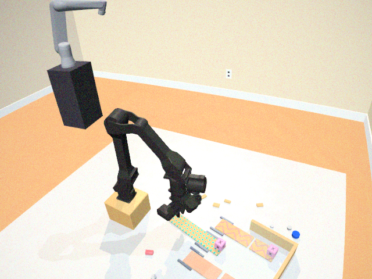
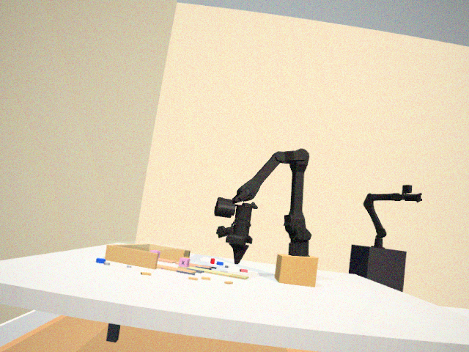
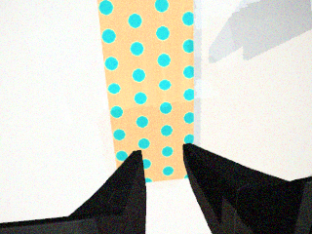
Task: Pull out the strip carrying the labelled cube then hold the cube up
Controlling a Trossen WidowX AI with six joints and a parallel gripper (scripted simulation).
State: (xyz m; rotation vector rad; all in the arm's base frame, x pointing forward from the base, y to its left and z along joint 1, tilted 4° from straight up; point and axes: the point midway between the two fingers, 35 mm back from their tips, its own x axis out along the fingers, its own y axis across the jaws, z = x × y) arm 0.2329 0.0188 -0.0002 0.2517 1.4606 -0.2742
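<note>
The dotted strip (image 1: 195, 231) (image 2: 223, 273) (image 3: 151, 63), orange with turquoise dots, looks unbroken and lies flat, its far end under a pink cube (image 1: 220, 244) (image 2: 184, 262) with dark X marks. A zigzag strip (image 1: 234, 232) has a gap across it and bears another pink marked cube (image 1: 272, 250). A plain salmon strip (image 1: 201, 264) also shows a gap, cut off by the frame edge. My gripper (image 1: 179, 214) (image 2: 237, 262) (image 3: 162, 155) is partly open and empty, just above the dotted strip's near end, the fingertips apart over its dots.
A low wooden wall (image 1: 271, 235) (image 2: 130, 257) stands around the strips' far ends. Grey guide bars (image 1: 184, 264) flank the strips. Small orange blocks (image 1: 259, 204), a blue disc (image 1: 296, 234) and a red block (image 1: 149, 252) lie on the table.
</note>
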